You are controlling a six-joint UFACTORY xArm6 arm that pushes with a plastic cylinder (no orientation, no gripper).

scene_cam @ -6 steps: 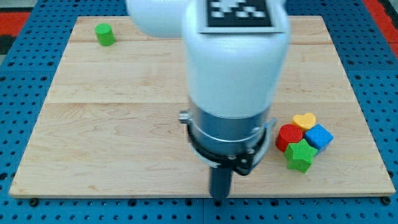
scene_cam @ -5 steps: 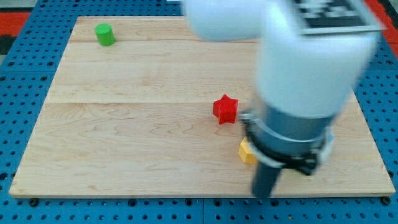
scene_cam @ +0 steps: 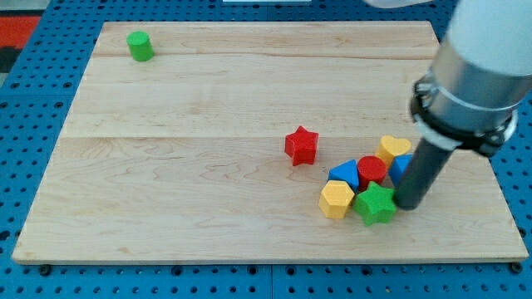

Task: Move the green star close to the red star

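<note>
The green star (scene_cam: 375,204) lies near the view's bottom right, in a cluster of blocks. The red star (scene_cam: 301,145) lies alone up and to the left of it, about a block's width from the cluster. My tip (scene_cam: 407,205) rests on the board right beside the green star's right side, touching or nearly touching it. The arm's white and grey body (scene_cam: 474,75) rises above it at the view's right.
Around the green star sit a yellow hexagon (scene_cam: 336,199), a blue triangle (scene_cam: 344,174), a red cylinder (scene_cam: 371,170), a yellow heart (scene_cam: 393,149) and a blue block (scene_cam: 402,166) partly hidden by the rod. A green cylinder (scene_cam: 140,46) stands at the top left.
The arm swept from the board's bottom middle to the right. The red star and the cluster's left blocks are now uncovered. My tip now stands at the green star's right side.
</note>
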